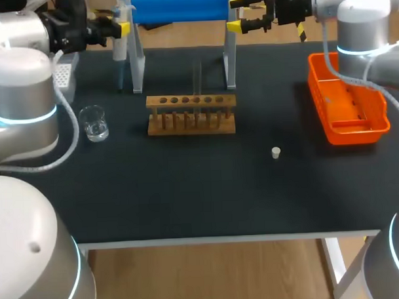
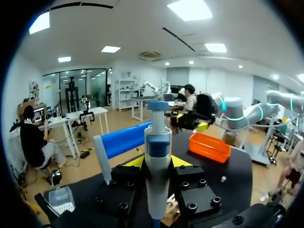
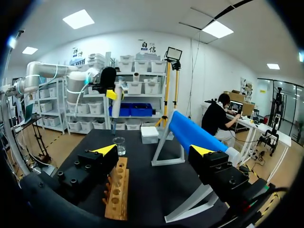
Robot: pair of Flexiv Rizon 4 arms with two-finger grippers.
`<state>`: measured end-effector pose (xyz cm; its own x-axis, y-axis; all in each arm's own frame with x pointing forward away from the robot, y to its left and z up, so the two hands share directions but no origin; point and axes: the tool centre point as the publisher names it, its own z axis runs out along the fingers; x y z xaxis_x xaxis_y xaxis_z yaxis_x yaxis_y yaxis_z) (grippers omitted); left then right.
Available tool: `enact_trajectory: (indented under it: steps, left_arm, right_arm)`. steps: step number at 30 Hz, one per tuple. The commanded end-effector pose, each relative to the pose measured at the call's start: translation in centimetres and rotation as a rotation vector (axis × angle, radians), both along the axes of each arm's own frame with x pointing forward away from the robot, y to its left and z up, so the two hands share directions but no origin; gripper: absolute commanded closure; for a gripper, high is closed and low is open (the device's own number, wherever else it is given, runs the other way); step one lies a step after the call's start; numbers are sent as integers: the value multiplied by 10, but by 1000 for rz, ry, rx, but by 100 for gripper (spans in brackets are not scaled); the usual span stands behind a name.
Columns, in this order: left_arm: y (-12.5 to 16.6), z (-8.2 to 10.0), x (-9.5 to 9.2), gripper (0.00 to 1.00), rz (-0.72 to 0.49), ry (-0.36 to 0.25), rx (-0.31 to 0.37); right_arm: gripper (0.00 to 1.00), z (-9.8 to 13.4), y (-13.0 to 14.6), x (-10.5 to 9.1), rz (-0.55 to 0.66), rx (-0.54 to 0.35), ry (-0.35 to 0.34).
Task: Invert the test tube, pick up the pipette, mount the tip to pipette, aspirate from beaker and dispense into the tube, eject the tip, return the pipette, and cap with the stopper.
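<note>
The left hand [image 2: 157,164] pinches the pipette [image 2: 157,137], which stands upright, long axis vertical and nozzle down, over the far left of the desk [image 1: 188,189], near the beaker [image 1: 94,122]. The right hand [image 1: 249,14] hangs spread and empty. Pickup looks done; whether a tip is mounted, I cannot tell. Aspirating, dispensing into the test tube [image 1: 197,77], ejecting, returning the pipette and fitting the stopper [image 1: 275,153] are left.

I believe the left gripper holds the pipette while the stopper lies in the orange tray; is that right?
Not quite. The stopper is not in the tray: the head view shows it on the table, apart from the tray. The rest stands: the left gripper does hold the pipette.
</note>
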<state>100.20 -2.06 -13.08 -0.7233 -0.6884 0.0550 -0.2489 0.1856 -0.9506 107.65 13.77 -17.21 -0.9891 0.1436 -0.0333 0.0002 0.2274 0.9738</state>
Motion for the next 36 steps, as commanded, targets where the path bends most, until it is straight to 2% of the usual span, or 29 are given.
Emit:
enact_trajectory:
  steps: [1, 19, 36]
  left_arm:
    - [-10, -1, 20, 100, 54, 11, -1]
    - [-28, -5, 78, 100, 305, 121, 64]
    - [-32, -15, 128, 100, 440, 179, 122]
  right_arm:
    - [0, 1, 0, 0, 1, -4, 2]
    - [0, 1, 0, 0, 1, -4, 2]
    - [0, 1, 0, 0, 1, -4, 2]
